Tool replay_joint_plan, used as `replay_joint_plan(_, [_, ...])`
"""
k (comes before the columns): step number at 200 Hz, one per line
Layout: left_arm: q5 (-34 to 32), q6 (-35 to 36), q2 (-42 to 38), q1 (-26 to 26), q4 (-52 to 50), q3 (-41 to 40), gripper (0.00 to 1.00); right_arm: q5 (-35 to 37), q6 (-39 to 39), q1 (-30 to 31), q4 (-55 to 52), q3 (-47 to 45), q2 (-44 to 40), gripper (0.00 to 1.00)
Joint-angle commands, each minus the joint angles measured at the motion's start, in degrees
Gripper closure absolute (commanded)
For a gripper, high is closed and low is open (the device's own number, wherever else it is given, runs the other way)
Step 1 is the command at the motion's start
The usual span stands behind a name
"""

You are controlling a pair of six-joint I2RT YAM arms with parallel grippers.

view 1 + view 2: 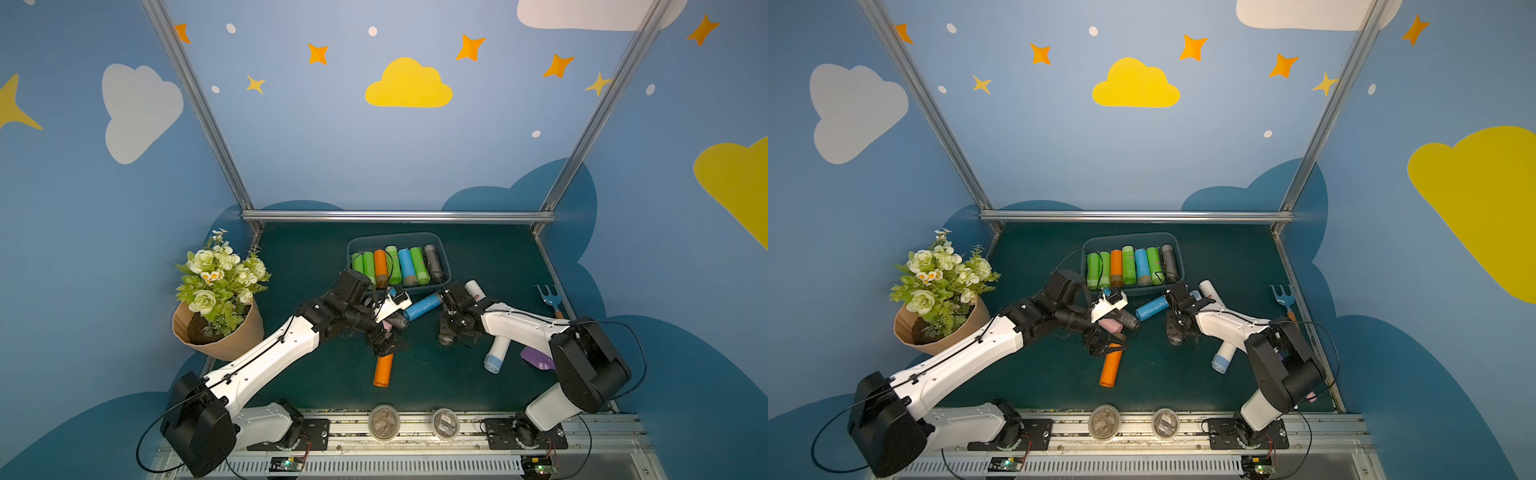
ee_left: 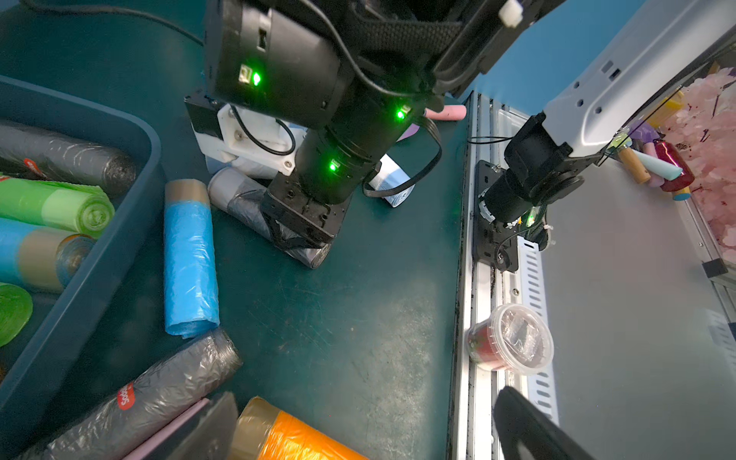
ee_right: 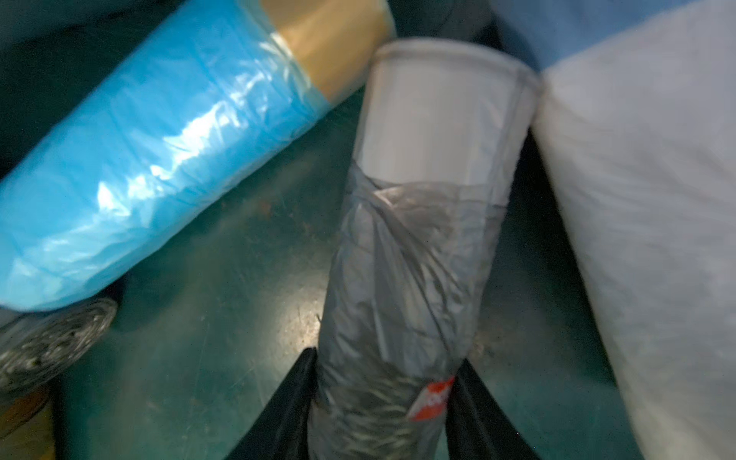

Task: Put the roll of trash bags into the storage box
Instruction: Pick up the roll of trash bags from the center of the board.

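Right pincer (image 3: 384, 356) closing around the grey roll of trash bags (image 3: 406, 259), roll at mid-table (image 1: 432, 386), outside the storage box (image 1: 395, 237) near the far edge, left pincer (image 1: 388, 347) spread wide above an orange roll (image 1: 383, 372)

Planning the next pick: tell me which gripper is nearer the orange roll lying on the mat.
Left. The left gripper hangs open right over the far end of the orange roll; the right gripper is off to its right, jaws on a grey roll.
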Motion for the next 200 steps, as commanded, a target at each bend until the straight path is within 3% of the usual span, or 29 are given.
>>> replay_joint_plan(1, [0.6, 0.8, 0.0, -0.4, -1.5, 1.4, 0.00, 0.8, 0.7, -0.5, 0.2, 0.2, 0.7, 0.59])
replay_joint_plan(126, [0.3, 0.7, -1.8, 0.3, -0.3, 0.8, 0.00, -4.9, -1.2, 1.5, -4.5, -7.4, -13.3, 0.74])
replay_joint_plan(169, [3.8, -3.2, -3.7, 3.2, 4.9, -0.4, 0.00, -4.4, -3.8, 2.5, -10.4, -4.7, -20.9, 0.75])
replay_joint_plan(200, [1.9, -4.7, -4.4, 4.3, 7.2, -1.0, 0.00, -5.1, -7.9, 2.4, -11.4, -0.7, -22.3, 0.75])
